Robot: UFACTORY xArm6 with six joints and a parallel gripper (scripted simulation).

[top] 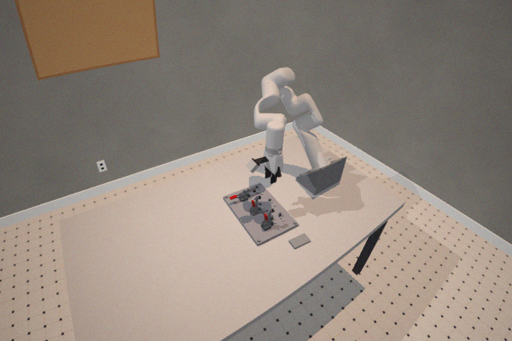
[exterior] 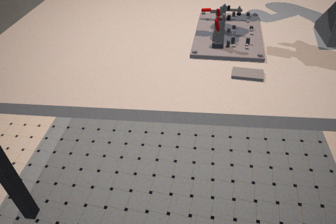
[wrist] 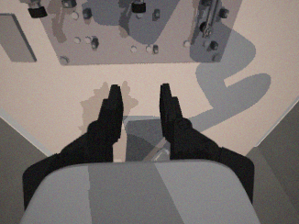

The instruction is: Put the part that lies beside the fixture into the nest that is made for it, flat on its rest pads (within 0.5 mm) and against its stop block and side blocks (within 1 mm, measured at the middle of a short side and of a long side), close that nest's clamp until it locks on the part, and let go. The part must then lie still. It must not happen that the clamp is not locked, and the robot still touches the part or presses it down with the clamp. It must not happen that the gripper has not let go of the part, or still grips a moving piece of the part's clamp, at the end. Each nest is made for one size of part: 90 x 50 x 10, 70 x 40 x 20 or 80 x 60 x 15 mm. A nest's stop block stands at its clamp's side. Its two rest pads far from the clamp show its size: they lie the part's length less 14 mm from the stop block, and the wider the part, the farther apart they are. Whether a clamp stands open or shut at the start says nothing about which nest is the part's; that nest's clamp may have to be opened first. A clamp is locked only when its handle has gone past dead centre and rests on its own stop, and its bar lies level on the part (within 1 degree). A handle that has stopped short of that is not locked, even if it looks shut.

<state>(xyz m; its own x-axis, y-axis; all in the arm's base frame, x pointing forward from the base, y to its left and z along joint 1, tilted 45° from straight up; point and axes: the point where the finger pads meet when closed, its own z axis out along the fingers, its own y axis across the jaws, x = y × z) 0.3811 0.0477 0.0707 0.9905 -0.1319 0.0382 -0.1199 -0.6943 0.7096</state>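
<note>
Part (exterior: 247, 73): flat grey block, lying on the worktop (exterior: 112, 53) just beside the near edge of the fixture (exterior: 202, 51), touching nothing else. Fixture: grey plate with three nests, all without a part; one red clamp handle (exterior: 206, 9) lies level, two stand up. Tool (wrist: 140, 104): well apart from the part, high above the fixture plate around its middle nest, fingers partly closed, holding nothing. Arm (top: 273, 131): folded, wrist pointing straight down.

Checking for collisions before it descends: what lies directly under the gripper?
The fixture plate, around its middle nest. The gripper hangs empty, jaws partly closed, high above the fixture plate. Its own body hides the table nearer the arm.
</note>
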